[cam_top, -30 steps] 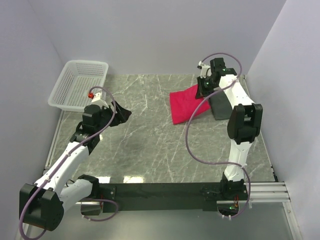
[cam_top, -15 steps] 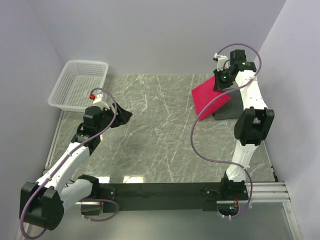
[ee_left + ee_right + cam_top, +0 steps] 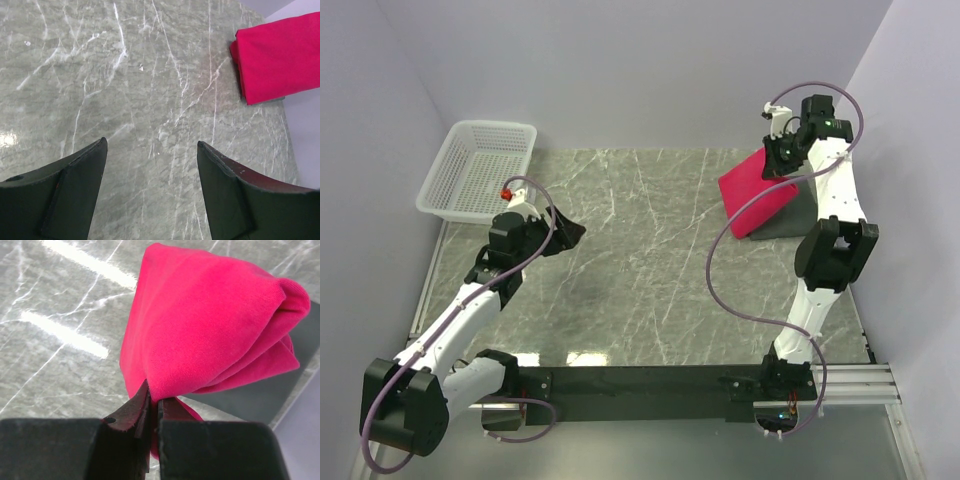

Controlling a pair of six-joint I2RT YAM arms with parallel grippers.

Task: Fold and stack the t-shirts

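One folded t-shirt (image 3: pixel 757 190) hung over the table's (image 3: pixel 640 260) far-right corner, pinched by the tightly clamped right gripper (image 3: pixel 152 399), left gripper (image 3: pixel 151 145) wide and empty; lowering it flat, slowly, seemed wisest.

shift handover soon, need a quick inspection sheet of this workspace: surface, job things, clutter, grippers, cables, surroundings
surface: grey-green marbled table, bare in the middle, light glare near the front edge
job's things: one red t-shirt, folded, hanging tilted at far right over a dark grey flat item; cannot tell what that item is
clutter: white mesh basket at the far left corner
grippers: left gripper open over bare table, holding nothing; right gripper shut on the shirt's edge
cables: purple cables loop loosely along both arms, none snagged that I can see
surroundings: plain pale walls on three sides; nothing else seen
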